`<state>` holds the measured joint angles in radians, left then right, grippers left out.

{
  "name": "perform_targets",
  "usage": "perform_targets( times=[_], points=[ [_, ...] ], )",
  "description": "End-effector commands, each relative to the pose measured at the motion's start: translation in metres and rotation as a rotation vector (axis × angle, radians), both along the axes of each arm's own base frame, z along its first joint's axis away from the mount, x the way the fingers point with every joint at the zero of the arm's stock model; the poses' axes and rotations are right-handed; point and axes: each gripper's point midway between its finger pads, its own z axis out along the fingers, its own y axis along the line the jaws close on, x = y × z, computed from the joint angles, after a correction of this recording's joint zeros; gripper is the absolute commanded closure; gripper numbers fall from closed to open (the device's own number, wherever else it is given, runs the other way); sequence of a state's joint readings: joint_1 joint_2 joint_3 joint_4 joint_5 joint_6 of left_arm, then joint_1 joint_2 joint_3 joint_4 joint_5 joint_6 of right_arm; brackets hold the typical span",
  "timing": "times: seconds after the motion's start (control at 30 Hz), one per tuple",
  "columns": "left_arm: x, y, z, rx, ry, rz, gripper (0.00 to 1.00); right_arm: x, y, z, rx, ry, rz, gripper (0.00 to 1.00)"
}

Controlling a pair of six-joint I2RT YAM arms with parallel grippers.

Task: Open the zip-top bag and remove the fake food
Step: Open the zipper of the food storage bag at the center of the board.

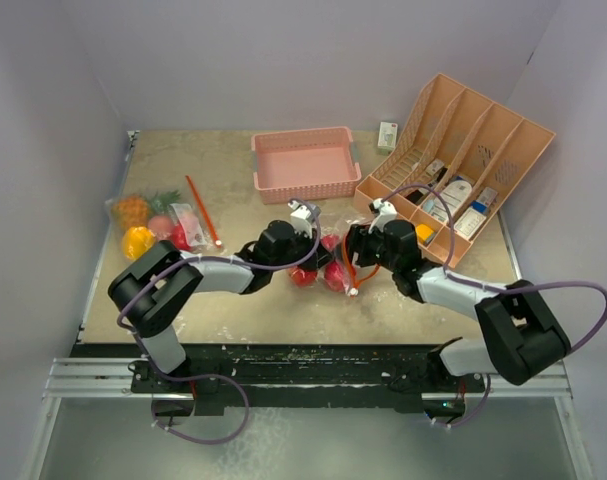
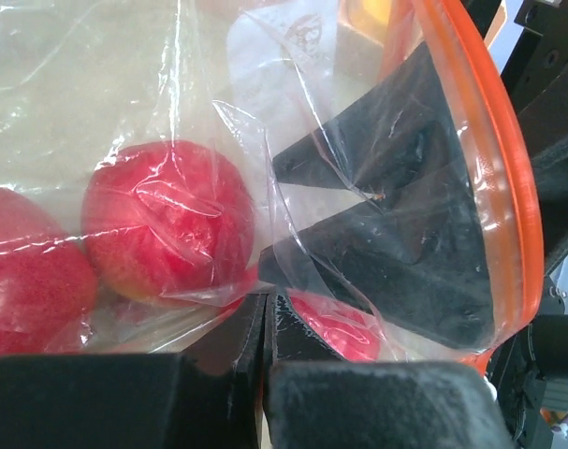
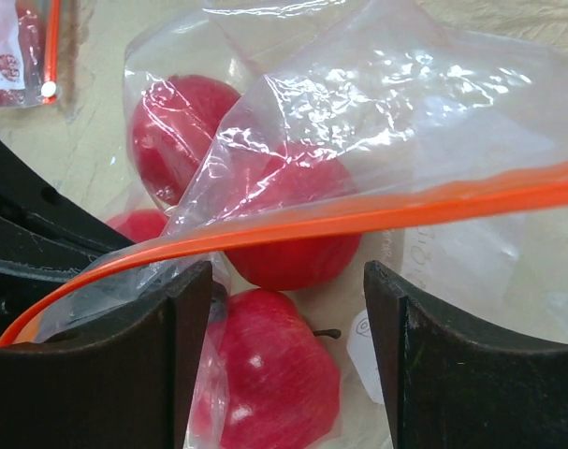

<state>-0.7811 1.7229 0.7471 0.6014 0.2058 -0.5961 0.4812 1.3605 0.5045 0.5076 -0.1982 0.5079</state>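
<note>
Zip-top bag (image 1: 328, 262), frame centre on counter (image 1: 233, 310): limp, slippery film; red apples (image 2: 167, 220) likely light, rigid. Left pincer (image 2: 268, 327) clenched on film; right pincer (image 3: 288, 290) released astride orange zip strip (image 3: 358, 217), judged the firmest hold.

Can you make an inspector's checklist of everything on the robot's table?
Surface: tan table, scuffed; no spills seen.
Job's things: zip-top bag between the grippers, with red fruits behind its film. I cannot tell if its orange zip is open. A second bag at far left holds a pineapple and a yellow pepper.
Clutter: pink basket; peach organizer with bottles and cartons; small white box.
Grippers: left gripper shut on the bag's film; right gripper open, with the zip crossing between its fingers.
Cables: purple cables loop along both arms.
Surroundings: pale walls on three sides.
</note>
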Motion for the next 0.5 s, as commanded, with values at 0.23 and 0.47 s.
perform_targets(
  times=[0.23,0.47],
  points=[
    [-0.002,0.016,-0.029,0.131,0.034,0.030,1.00,-0.035,-0.012,0.005,0.027,0.028,-0.015,0.62],
    [-0.007,0.018,-0.002,0.114,-0.005,0.003,1.00,-0.040,-0.019,0.011,0.018,0.011,-0.029,0.98]
  ],
)
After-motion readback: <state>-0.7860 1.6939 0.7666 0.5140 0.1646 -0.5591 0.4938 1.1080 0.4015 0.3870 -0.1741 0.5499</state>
